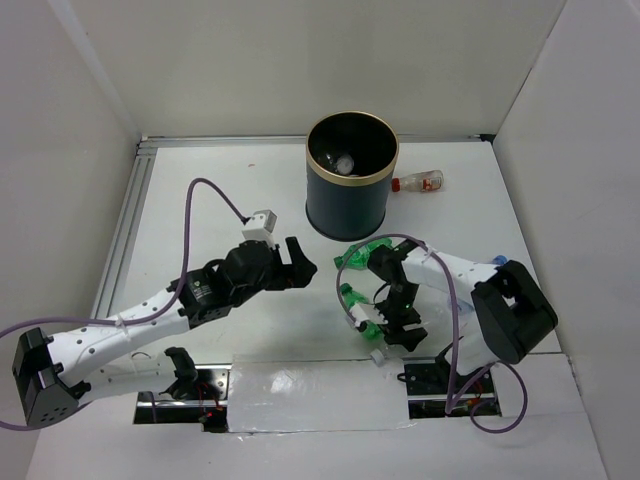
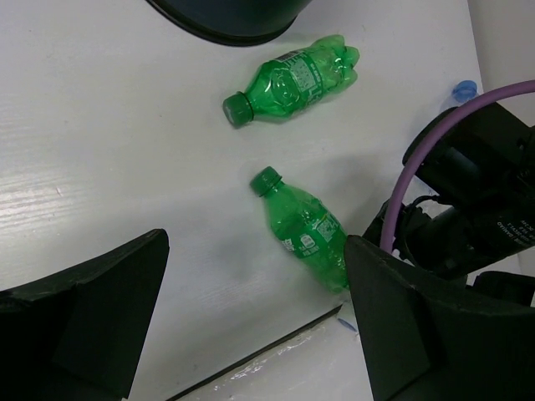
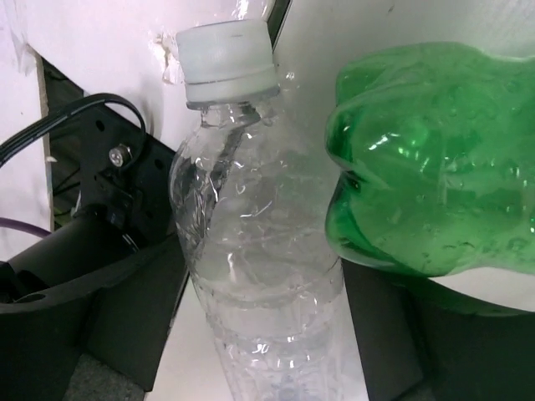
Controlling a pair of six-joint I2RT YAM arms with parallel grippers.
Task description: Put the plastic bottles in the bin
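Clear bottle (image 3: 251, 251) with a white cap lay on the bench (image 1: 200, 190) in front of the bin (image 1: 350, 205), far out toward the near edge. The right gripper (image 1: 393, 328) stood over it with one finger on each side of its body. The jaws were apart and very near to the plastic walls, but I could not tell if they pressed them. Its long axis went mostly from left to right, at a slant, with the cap pointing left and toward the near edge, so the jaws crossed it squarely.

Just beside it lay the second green bottle (image 2: 305, 234), with its base next to the right arm and its cap turned toward the bin and the left arm. The first green bottle (image 2: 292, 79) lay just in front of the bin, its long axis across and its cap toward the left arm. The left gripper (image 1: 302, 265) hung to the left of both green bottles, wide apart and empty. I judged it to be the free arm for them.
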